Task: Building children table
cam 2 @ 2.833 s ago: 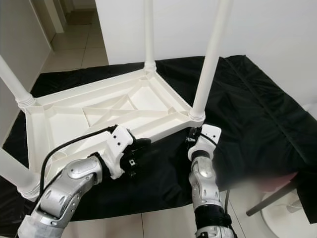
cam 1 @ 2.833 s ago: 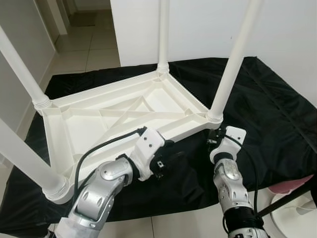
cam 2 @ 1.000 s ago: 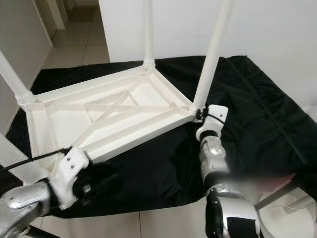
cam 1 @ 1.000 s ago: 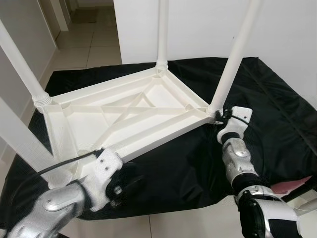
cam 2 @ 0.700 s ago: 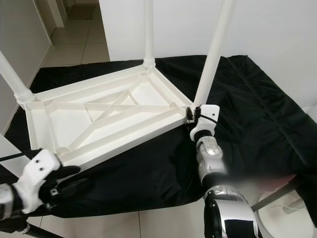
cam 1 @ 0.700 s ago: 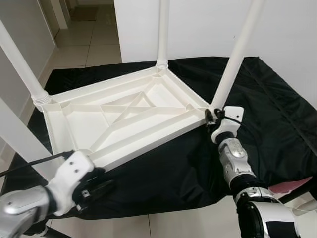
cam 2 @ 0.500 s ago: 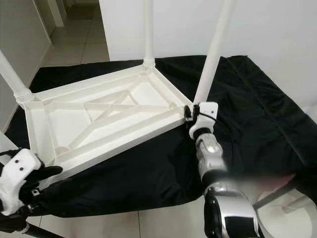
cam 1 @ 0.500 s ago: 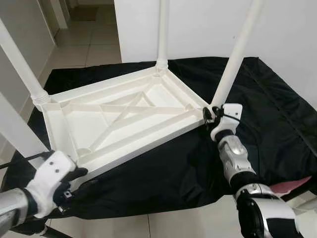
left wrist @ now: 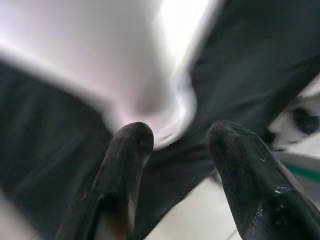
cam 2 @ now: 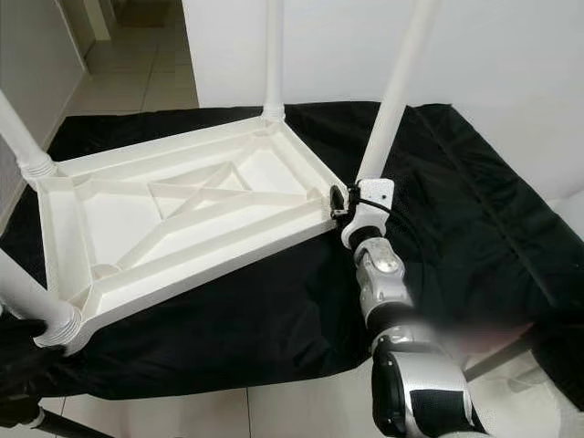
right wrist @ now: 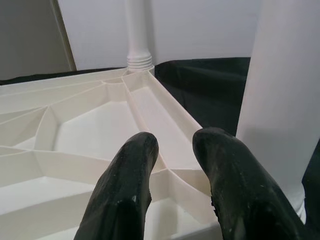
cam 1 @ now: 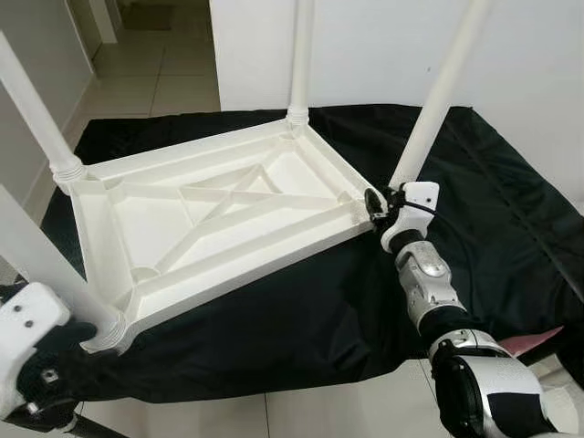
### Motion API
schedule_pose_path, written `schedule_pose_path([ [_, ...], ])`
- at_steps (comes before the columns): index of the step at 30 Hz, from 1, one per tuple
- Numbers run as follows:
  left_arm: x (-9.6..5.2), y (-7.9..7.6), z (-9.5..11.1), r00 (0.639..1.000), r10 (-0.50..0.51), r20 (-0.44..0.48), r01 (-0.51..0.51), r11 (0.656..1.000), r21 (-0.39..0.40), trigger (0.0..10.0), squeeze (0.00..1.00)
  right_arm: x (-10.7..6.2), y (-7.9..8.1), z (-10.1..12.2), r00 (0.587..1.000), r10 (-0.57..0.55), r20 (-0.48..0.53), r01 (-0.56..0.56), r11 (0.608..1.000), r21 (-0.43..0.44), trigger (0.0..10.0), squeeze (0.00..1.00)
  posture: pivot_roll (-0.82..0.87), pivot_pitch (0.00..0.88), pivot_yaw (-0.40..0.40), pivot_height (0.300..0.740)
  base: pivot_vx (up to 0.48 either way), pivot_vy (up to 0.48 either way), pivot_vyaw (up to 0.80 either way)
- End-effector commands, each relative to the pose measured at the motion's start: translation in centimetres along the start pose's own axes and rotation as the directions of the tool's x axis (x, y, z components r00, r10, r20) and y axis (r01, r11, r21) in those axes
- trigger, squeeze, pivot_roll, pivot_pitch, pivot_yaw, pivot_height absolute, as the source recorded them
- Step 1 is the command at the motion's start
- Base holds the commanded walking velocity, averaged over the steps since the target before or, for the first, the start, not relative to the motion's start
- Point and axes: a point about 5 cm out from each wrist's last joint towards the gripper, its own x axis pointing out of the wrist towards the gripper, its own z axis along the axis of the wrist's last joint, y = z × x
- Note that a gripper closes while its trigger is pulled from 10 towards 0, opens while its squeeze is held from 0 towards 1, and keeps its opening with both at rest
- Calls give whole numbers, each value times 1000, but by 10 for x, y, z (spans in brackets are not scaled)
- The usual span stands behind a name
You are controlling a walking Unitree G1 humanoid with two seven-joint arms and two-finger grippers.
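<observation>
**Upturned children's table on a black sheet, a gripper at each near corner**

The white plastic table [cam 1: 210,219] lies upside down on a black sheet [cam 1: 474,201] spread over a table top above a tiled floor [cam 1: 173,87], its ribbed underside facing up. Four white legs stand upward from its corners: the far-left leg [cam 1: 36,105], the far-right leg [cam 1: 299,59], the near-right leg [cam 1: 443,91] and the near-left leg [cam 1: 41,265]. The table sits toward the sheet's left and far edges; a white wall [cam 1: 401,46] rises behind the sheet's far edge.

The right gripper [right wrist: 172,150] is at the table's near-right corner, just beside the base of the near-right leg. In the right wrist view its two black fingers [right wrist: 130,180] stand slightly apart over the frame rim with nothing between them; whether they touch the rim cannot be told. The right arm [cam 1: 429,292] reaches up from the sheet's near edge.

The left gripper [left wrist: 175,145] is low at the near-left corner, by the foot of the near-left leg. Its white wrist housing [cam 1: 27,328] shows at the sheet's near-left edge. In the blurred left wrist view its fingers [left wrist: 127,160] are spread, framing the white rounded corner against the dark sheet without closing on it.
</observation>
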Motion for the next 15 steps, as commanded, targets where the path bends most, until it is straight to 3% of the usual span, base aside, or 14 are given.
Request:
schedule_pose_path([
  [1,-6,6,-3,999,28,-29,-28,1000,10,10000,0,2,1,1,1000,7,-2,-7,1000,7,10000,0,138,45,-38,740,0,0,0],
  [7,-24,27,-16,985,149,-86,-152,988,-25,10000,0,5,4,3,1000,20,1,-20,1000,9,10000,0,141,43,-38,740,0,0,0],
  [12,-21,54,-16,941,338,17,-337,941,-33,10000,0,5,6,3,1000,26,3,-26,1000,16,10000,0,141,40,-36,740,0,0,0],
  [15,-16,66,-8,893,433,120,-428,901,-70,10000,0,5,7,2,1000,28,5,-28,999,18,10000,0,139,42,-35,740,0,0,0],
])
